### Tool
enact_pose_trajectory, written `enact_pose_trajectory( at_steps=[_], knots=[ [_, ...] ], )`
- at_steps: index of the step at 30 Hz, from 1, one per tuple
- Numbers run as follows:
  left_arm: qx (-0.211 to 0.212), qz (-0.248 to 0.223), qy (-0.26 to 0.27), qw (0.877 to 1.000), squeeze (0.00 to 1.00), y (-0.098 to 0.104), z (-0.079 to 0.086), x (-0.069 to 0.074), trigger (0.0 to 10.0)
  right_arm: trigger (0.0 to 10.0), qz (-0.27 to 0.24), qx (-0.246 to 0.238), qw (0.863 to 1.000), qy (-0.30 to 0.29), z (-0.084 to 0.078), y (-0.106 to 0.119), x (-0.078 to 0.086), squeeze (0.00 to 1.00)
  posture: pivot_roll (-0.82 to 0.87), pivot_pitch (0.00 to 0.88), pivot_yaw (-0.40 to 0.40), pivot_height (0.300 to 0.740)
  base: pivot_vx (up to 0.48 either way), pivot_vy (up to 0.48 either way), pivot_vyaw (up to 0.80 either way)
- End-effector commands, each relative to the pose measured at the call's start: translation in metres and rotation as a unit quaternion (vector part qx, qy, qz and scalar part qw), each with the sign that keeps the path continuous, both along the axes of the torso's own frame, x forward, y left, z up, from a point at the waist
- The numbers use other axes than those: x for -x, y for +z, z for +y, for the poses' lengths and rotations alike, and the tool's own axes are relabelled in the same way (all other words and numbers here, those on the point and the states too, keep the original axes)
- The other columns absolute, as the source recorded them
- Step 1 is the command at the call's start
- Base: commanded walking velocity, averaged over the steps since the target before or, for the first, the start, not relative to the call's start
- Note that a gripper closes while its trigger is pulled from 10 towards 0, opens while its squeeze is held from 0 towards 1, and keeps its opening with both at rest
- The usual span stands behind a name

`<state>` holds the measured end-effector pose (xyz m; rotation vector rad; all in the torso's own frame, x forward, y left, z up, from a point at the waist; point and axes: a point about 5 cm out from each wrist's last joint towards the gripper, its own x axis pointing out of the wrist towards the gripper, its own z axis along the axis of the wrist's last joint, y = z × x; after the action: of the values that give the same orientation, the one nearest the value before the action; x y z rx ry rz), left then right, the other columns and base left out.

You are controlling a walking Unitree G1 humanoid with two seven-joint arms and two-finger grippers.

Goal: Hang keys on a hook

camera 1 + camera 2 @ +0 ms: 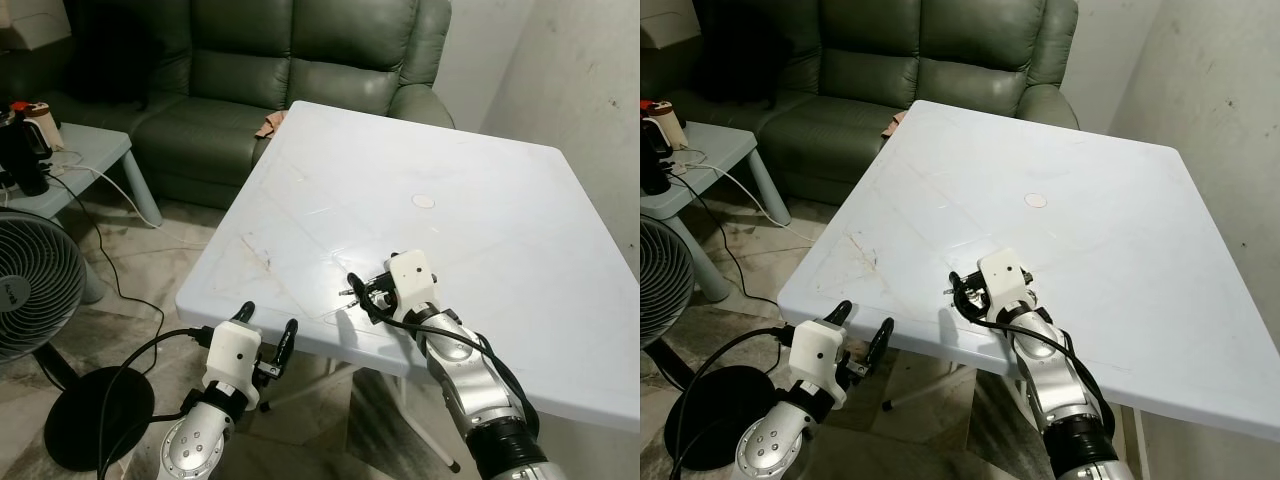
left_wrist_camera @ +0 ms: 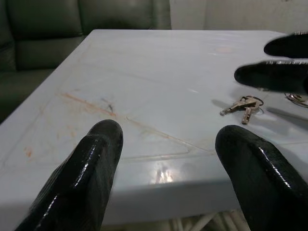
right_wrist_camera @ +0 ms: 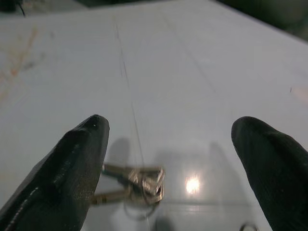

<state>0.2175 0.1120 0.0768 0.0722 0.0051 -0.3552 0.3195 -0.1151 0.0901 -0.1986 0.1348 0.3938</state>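
A small bunch of metal keys [image 1: 351, 293] lies flat on the white table [image 1: 470, 170], close to its front edge. My right gripper [image 1: 368, 289] hangs just over the keys, open, one black finger on each side of them; in the right wrist view the keys [image 3: 137, 183] lie between and below the fingertips. My left gripper [image 1: 269, 318] is open and holds nothing, at the table's front edge and a little above it. From the left wrist view the keys [image 2: 243, 105] lie on the tabletop beneath the right gripper's fingers [image 2: 269, 76].
A green sofa [image 1: 300, 60] stands behind the table. On the left are a floor fan [image 1: 30, 280], a low side table [image 1: 85, 150] with cables and small objects, and a white wall [image 1: 590, 90] on the right. A small round disc [image 1: 424, 201] lies mid-table.
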Motion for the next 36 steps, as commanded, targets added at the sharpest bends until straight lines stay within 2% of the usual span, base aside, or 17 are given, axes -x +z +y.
enact_pose_trajectory(
  at_steps=[1,2,5,7,10,11,13,14,16,17,36],
  knots=[
    [-0.004,0.006,-0.005,1.000,0.00,-0.0023,-0.0060,0.0066,10.0,10.0,0.016,-0.006,1.000,-0.011,-0.0063,-0.0017,0.0022,0.00,-0.04,0.054,-0.097,0.740,0.000,0.000,0.00],
    [-0.002,0.007,-0.004,1.000,0.00,-0.0025,-0.0066,0.0076,10.0,9.6,0.019,-0.004,1.000,-0.014,-0.0075,-0.0025,0.0029,0.00,-0.04,0.060,-0.100,0.740,0.000,0.000,0.00],
    [-0.001,0.010,-0.004,1.000,0.00,-0.0032,-0.0076,0.0097,10.0,9.7,0.022,-0.001,1.000,-0.020,-0.0093,-0.0041,0.0044,0.00,-0.04,0.065,-0.103,0.740,0.000,0.000,0.00],
    [0.000,0.012,-0.004,1.000,0.00,-0.0037,-0.0085,0.0116,10.0,9.1,0.023,0.004,1.000,-0.018,-0.0101,-0.0049,0.0061,0.00,-0.04,0.073,-0.108,0.740,0.000,0.000,0.00],
    [0.002,0.015,0.001,1.000,0.00,-0.0043,-0.0078,0.0143,10.0,8.7,0.030,0.009,0.999,-0.017,-0.0117,-0.0064,0.0087,0.00,-0.04,0.081,-0.113,0.740,0.000,0.000,0.00],
    [0.002,0.016,0.003,1.000,0.00,-0.0043,-0.0077,0.0153,10.0,6.5,0.031,0.010,0.999,-0.019,-0.0126,-0.0057,0.0092,0.00,-0.04,0.085,-0.118,0.740,0.000,0.000,0.00],
    [0.002,0.016,0.004,1.000,0.00,-0.0044,-0.0078,0.0157,10.0,6.5,0.031,0.010,0.999,-0.020,-0.0131,-0.0055,0.0092,0.00,-0.04,0.087,-0.119,0.740,0.000,0.000,0.00],
    [0.002,0.017,0.005,1.000,0.00,-0.0050,-0.0077,0.0163,10.0,4.3,0.031,0.008,0.999,-0.023,-0.0134,-0.0051,0.0088,0.00,-0.04,0.084,-0.118,0.740,0.000,0.000,0.00],
    [0.002,0.017,0.006,1.000,0.00,-0.0050,-0.0078,0.0164,10.0,4.3,0.031,0.007,0.999,-0.024,-0.0135,-0.0048,0.0086,0.00,-0.04,0.083,-0.119,0.740,0.000,0.000,0.00],
    [0.003,0.017,0.008,1.000,0.00,-0.0051,-0.0077,0.0162,10.0,0.0,0.025,0.009,0.999,-0.025,-0.0126,-0.0024,0.0075,0.00,-0.04,0.081,-0.120,0.740,0.000,0.000,0.00],
    [-0.001,0.012,0.016,1.000,0.00,-0.0030,-0.0056,0.0129,10.0,0.0,0.020,0.000,1.000,-0.024,-0.0091,0.0026,0.0059,0.00,-0.04,0.082,-0.119,0.740,0.000,0.000,0.00]
  ],
)
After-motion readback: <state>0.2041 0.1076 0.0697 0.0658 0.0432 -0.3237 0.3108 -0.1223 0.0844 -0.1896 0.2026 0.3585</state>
